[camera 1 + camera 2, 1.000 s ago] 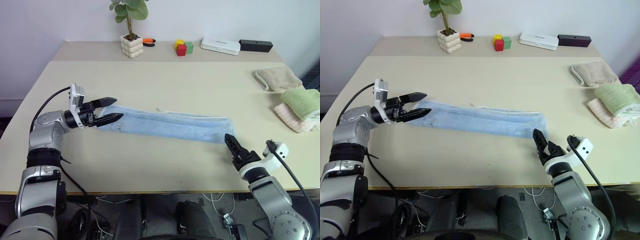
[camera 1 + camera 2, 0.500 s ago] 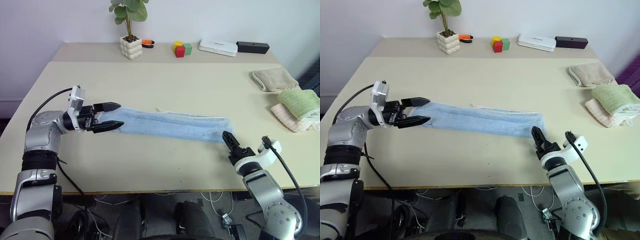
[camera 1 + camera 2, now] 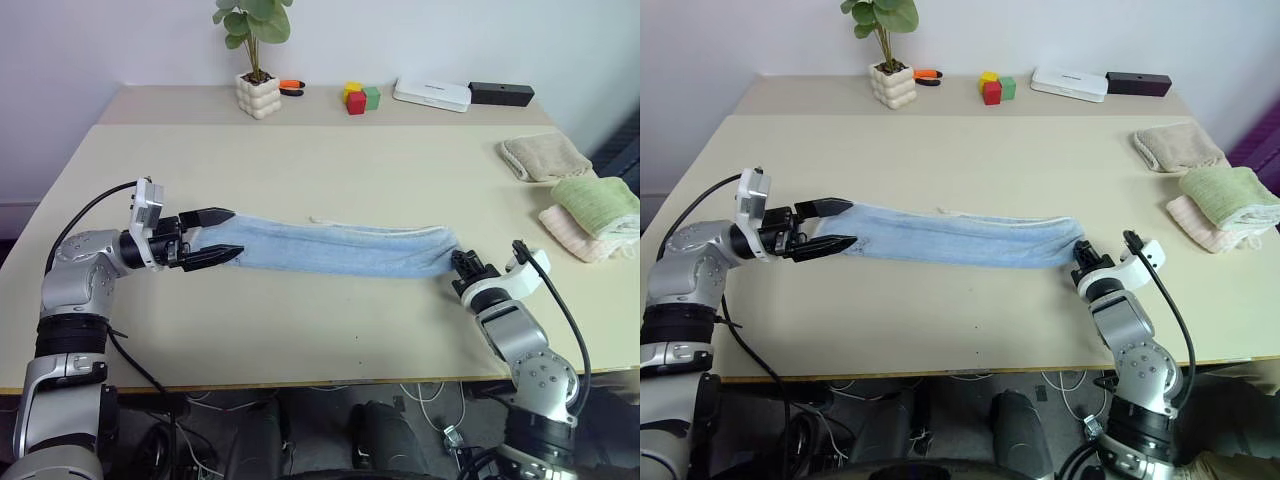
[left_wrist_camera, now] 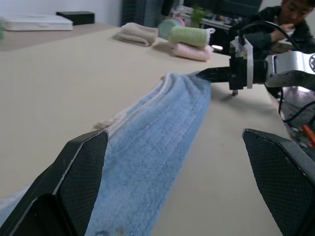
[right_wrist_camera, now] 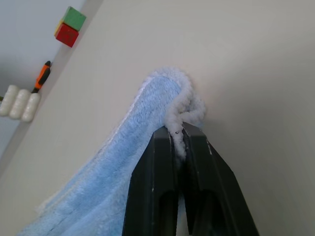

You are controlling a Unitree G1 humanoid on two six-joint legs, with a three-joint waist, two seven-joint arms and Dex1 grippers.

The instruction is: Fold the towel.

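Lying in a long, narrow band across the middle of the beige table (image 3: 330,150), the light blue terry towel (image 3: 330,250) runs parallel to the near edge, with bare tabletop on both sides. The right gripper (image 5: 178,137) has its black fingers pinched on the towel's fluffy pale right end. The left gripper (image 3: 222,235) hovers with its fingers spread wide around the left end, which is partly hidden behind them. Three folded towels (image 3: 585,195) sit by the right edge.
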